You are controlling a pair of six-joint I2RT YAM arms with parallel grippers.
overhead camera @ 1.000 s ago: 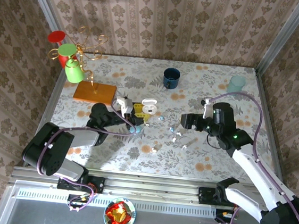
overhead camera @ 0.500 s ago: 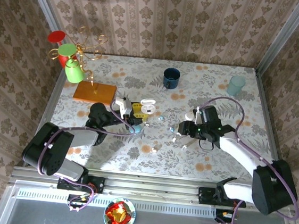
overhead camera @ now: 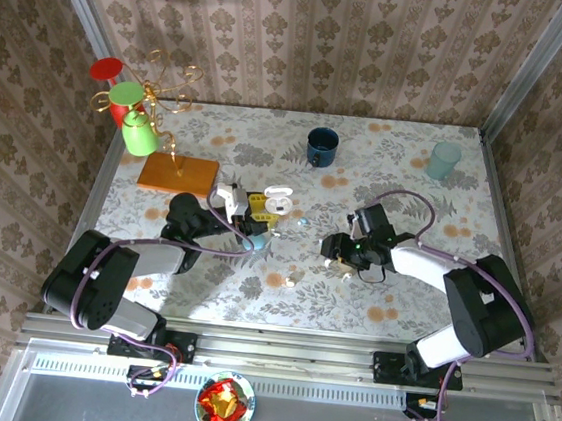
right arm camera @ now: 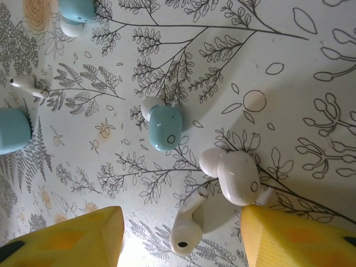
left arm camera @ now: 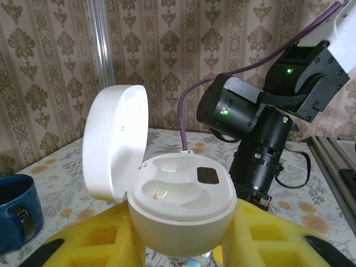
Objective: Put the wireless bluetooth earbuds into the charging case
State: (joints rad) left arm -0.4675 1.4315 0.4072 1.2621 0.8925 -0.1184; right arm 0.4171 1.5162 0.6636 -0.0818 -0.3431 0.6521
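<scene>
My left gripper (left arm camera: 183,247) is shut on the white charging case (left arm camera: 183,206), clamped between its yellow pads. The case's lid (left arm camera: 114,144) stands open and its wells are bare. In the top view the case (overhead camera: 280,203) sits mid-table at the left gripper (overhead camera: 263,219). My right gripper (right arm camera: 181,245) hangs low over the table, open. A white stemmed earbud (right arm camera: 186,228) lies loose between its pads, and a white rounded earbud (right arm camera: 233,175) lies close to the right pad. A pale blue earbud (right arm camera: 165,127) lies just beyond. The right gripper (overhead camera: 334,261) is right of the case.
More small pieces lie on the floral cloth: pale blue ones (right arm camera: 78,11) (right arm camera: 12,130) and a white stemmed one (right arm camera: 25,83). At the back stand a dark blue mug (overhead camera: 321,145), a pale teal cup (overhead camera: 444,159) and a mug tree on an orange board (overhead camera: 178,173).
The right arm has swung left and dropped down over the loose earbuds, and its jaws have narrowed. The left arm and the open case have stayed put.
</scene>
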